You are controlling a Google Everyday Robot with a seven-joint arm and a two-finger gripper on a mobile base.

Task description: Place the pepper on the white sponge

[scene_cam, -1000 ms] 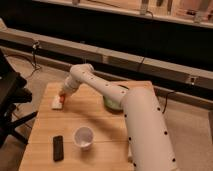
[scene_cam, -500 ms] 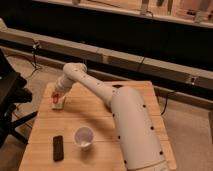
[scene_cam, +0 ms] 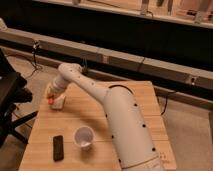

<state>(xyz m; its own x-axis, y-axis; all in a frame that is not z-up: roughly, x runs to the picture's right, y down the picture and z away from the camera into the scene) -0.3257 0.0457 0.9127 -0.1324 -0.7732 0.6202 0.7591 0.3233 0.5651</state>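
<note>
pepper (scene_cam: 51,99): tiny, red-orange, at top left edge of sponge, touching it, right under gripper (scene_cam: 52,95) | sponge (scene_cam: 58,103): small white block, rounded corners, lying flat near far left corner of table, partly hidden by gripper | gripper: low over sponge, at pepper

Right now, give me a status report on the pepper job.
Gripper over the white sponge, far left of table. Pepper at gripper, touching sponge. White cup well clear.

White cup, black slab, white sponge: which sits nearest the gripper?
The white sponge, at the table's far left under the gripper; the cup and slab lie at the near edge.
</note>
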